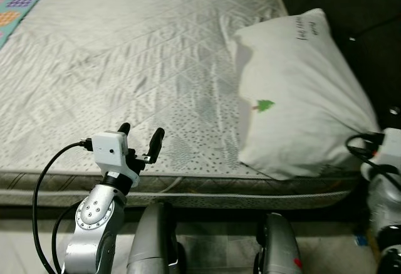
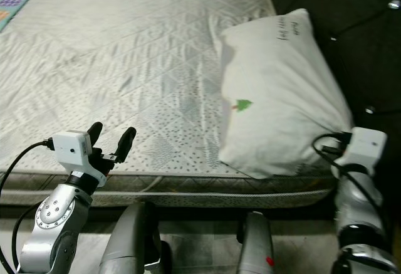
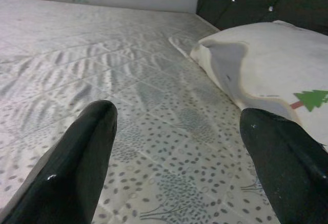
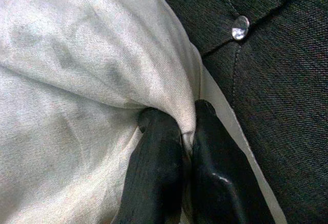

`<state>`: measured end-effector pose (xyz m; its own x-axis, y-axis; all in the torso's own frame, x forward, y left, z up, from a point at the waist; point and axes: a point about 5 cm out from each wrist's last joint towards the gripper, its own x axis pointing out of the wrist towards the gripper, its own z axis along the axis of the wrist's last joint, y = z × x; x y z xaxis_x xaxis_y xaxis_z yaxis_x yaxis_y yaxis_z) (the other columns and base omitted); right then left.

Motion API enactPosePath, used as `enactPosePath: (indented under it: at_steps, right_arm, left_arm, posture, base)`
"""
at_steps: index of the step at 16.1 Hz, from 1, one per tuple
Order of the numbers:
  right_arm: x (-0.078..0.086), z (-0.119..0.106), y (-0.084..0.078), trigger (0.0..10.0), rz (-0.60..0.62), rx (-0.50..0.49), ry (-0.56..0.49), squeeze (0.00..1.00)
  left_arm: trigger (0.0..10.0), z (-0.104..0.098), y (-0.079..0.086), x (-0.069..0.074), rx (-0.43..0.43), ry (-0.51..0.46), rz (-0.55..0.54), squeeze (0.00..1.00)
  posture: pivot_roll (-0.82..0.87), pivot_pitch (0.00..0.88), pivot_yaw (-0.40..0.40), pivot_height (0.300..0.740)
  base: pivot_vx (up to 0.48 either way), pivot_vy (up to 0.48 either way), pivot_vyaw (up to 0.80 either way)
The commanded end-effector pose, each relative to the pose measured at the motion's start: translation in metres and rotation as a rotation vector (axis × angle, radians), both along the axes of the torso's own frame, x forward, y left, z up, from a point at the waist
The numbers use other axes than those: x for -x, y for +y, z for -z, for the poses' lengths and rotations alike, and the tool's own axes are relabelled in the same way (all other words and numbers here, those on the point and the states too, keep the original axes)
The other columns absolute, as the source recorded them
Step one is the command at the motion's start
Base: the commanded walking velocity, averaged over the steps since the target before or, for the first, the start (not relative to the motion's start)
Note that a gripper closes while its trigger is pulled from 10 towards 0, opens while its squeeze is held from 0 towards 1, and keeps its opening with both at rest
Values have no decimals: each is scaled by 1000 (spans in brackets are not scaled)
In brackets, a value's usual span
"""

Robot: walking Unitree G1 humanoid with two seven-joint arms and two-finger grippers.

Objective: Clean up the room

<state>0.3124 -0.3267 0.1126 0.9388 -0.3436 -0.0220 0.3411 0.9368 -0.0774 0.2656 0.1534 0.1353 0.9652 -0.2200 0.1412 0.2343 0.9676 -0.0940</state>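
Pillow (image 1: 294,92), white with a small green tree; right gripper (image 4: 185,131) pinches its corner; left gripper (image 1: 140,135) spread.

A home bedroom, shown by a quilted bed (image 1: 125,67), white pillow (image 1: 301,92), dark tufted headboard (image 1: 369,17), tiled floor (image 1: 213,242)

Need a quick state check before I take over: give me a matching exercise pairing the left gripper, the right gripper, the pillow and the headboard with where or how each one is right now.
Things:
1. left gripper
2. right gripper
3. pillow
4. headboard

States:
A. dark, tufted with shiny buttons, beside the pillow
B. open, fingers spread above the near edge of the mattress, holding nothing
C. white with a small green tree print, lying at the robot's right end of the bed
D. shut on a fold of white fabric at the pillow's corner

Pairs: 1-B, 2-D, 3-C, 4-A
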Motion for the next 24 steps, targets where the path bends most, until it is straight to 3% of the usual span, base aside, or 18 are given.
enactPosePath:
  at_steps: [1, 2, 7, 11, 17, 20, 24]
  right_arm:
    - [-4, 2, 10, 10000, -38, -2, 0, 1000]
    - [-11, -3, 21, 10000, -64, 5, -23, 1000]
    - [-27, -21, 36, 10000, -53, 7, -90, 1000]
    - [-44, -42, 68, 10000, -145, 40, -166, 1000]
    - [-47, -26, 98, 10000, -192, -21, -122, 1000]
    - [-54, -30, 121, 10000, -302, -21, -122, 1000]
    - [-56, -32, 131, 10000, -298, -39, -145, 1000]
  left_arm:
    - [10000, 1, 2, -1, -10, 0, -12, 0]
    - [10000, 1, 2, -2, -9, -3, -15, 0]
    - [10000, 0, 3, -7, -15, -20, -15, 0]
    - [10000, -2, 9, -15, -51, -45, -20, 0]
    - [10000, 1, 18, -22, -163, -41, -25, 0]
    - [10000, 10, 20, -20, -256, -14, 74, 0]
    - [10000, 14, 11, -13, -216, -32, 39, 0]
  posture:
    - [17, 122, 32, 577]
    - [16, 116, 30, 577]
    - [18, 72, 23, 577]
    - [12, 0, 7, 577]
    - [16, 0, -22, 577]
    - [26, 0, -49, 577]
    - [20, 0, -37, 577]
  base:
    - [0, 0, 0]
    - [0, 0, 0]
    - [0, 0, 0]
    - [0, 0, 0]
    - [0, 0, 0]
    - [0, 0, 0]
    - [0, 0, 0]
